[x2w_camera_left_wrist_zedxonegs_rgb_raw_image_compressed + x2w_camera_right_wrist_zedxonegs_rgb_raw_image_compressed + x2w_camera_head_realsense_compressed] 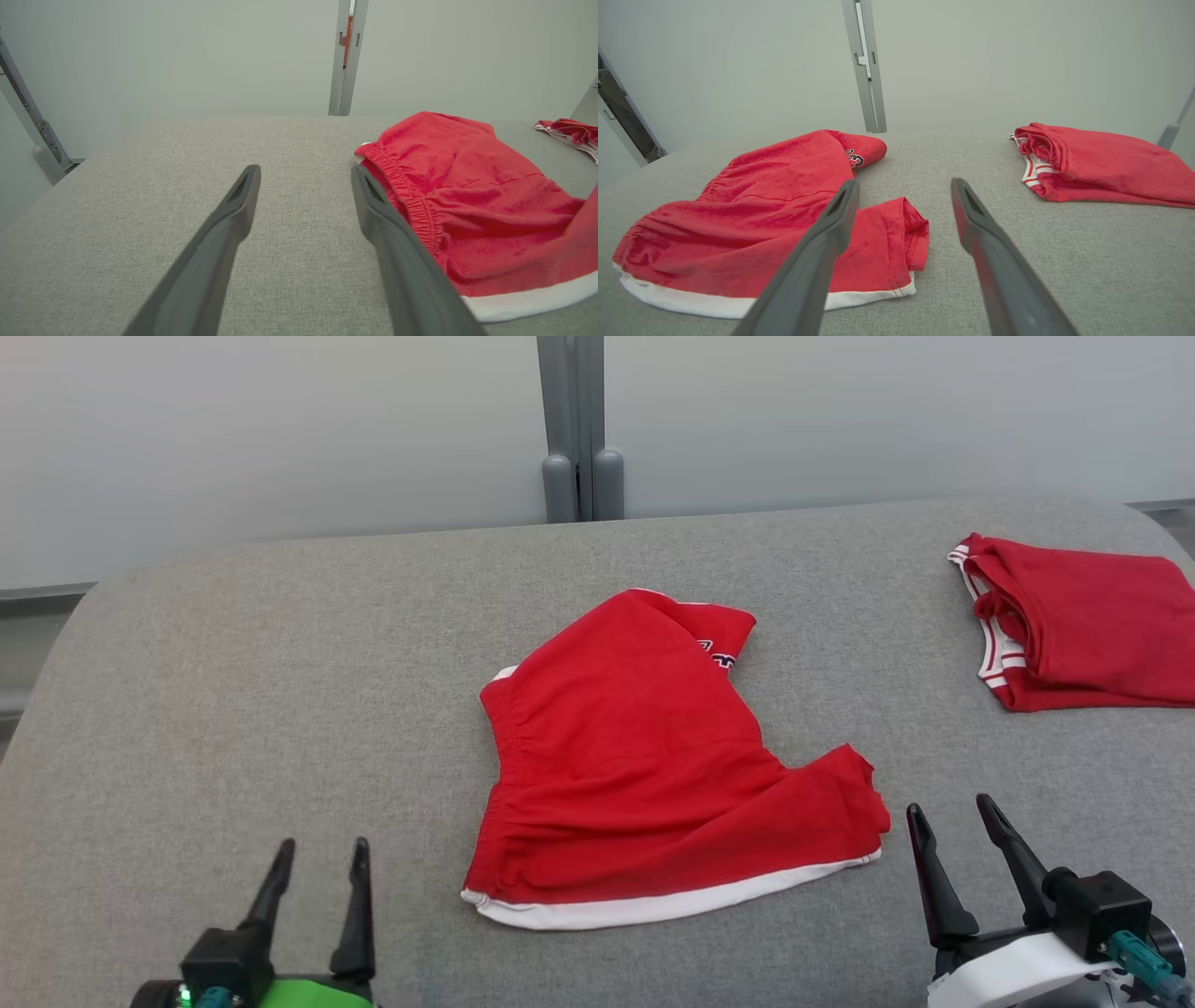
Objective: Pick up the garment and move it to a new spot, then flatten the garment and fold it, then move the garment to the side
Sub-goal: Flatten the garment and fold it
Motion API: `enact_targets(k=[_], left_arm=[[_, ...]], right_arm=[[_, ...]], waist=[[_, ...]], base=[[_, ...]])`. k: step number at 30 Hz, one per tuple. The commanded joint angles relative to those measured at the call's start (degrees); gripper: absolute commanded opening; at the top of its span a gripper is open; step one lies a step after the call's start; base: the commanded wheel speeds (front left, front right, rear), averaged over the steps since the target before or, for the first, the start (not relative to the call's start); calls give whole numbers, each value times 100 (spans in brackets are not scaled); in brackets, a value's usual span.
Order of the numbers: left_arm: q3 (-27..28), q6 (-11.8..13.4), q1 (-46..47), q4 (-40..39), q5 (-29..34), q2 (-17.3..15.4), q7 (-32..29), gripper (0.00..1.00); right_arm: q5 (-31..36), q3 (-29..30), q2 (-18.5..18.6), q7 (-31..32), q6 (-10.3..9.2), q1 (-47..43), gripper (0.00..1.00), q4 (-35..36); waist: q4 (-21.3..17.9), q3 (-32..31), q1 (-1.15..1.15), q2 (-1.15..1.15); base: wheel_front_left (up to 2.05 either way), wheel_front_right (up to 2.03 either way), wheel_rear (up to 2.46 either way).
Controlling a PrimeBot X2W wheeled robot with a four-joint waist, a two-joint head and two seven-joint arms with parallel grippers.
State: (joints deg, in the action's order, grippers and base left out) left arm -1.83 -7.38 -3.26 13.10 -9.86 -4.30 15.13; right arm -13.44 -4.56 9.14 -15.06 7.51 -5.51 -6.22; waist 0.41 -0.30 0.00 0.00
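Left gripper (324, 845): 7 o'clock in head view; fingers spread, nothing between them; bare grey table (233, 691) beneath.
Right gripper (948, 805): 5 o'clock; fingers spread, empty; just beside garment's near leg.
Garment (635, 756): red shorts, white hem band; rumpled at table centre; waistband toward 9 o'clock.
Second red garment (1092, 625): folded, 2 o'clock, well apart.
Grey post (577, 429): 12 o'clock, behind table.

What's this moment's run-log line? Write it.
garment: rumpled, centre of table | left gripper: open, empty | right gripper: open, empty | folded red clothing: far right
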Motion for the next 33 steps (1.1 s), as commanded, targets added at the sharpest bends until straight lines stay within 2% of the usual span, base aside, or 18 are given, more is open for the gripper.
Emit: enact_targets(k=[1,13,22,33], left_arm=[[-85,-16,-40,80,14,-31,-3,100],[-1449,-16,611,1094,-230,-284,-4,100],[-2330,-11,1192,1833,-486,-521,-4,100],[-2942,-12,1724,2423,-820,-591,-4,100]], right_arm=[[-23,35,9,-14,-5,60,100,-85],[43,-96,-47,-14,-5,657,100,-1220],[-186,-302,-161,-14,-5,1207,100,-2296],[-464,-477,-386,-14,-5,1681,100,-3131]], waist=[[7,12,0,0],[-12,404,0,0],[-48,618,0,0],[14,778,0,0]], base=[[0,0,0],[0,0,0],[0,0,0],[0,0,0]])
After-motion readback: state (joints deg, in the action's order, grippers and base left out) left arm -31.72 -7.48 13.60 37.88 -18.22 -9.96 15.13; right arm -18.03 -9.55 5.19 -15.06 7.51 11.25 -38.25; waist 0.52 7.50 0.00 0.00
